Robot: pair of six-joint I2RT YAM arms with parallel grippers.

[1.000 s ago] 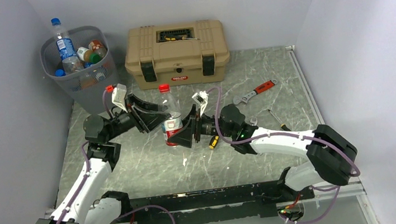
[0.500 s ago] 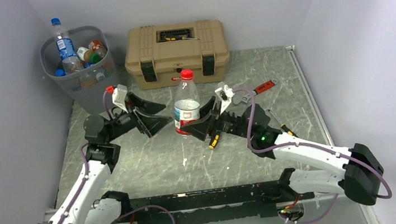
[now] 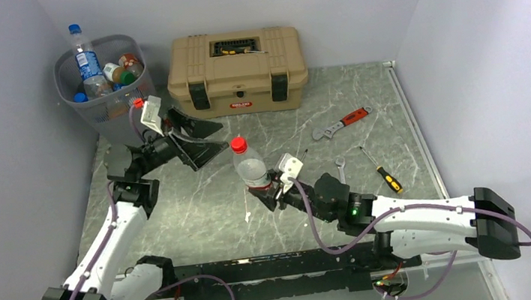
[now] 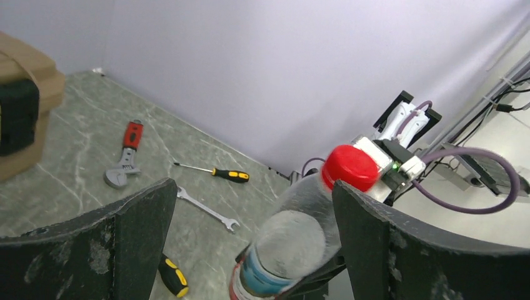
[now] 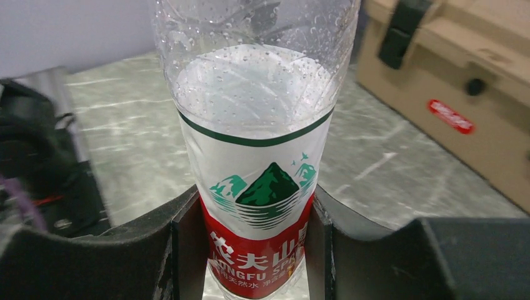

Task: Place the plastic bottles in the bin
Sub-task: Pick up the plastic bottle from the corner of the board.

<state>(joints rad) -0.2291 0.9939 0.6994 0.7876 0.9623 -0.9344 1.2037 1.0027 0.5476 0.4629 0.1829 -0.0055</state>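
A clear plastic bottle with a red cap and a red-white label is held tilted over the middle of the table. My right gripper is shut on its lower part; the right wrist view shows both fingers pressed against the label of the bottle. My left gripper stands open just left of the bottle, and does not touch it. In the left wrist view the bottle shows between the wide fingers. The grey mesh bin at the back left holds several bottles.
A tan toolbox stands at the back centre. To the right lie a red-handled adjustable wrench, a small spanner and a yellow-black screwdriver. Walls close in the table on the left, back and right.
The left gripper opened, let go of the bottle and rose a little. The right gripper shut on the bottle and turned, bringing the bottle slightly nearer.
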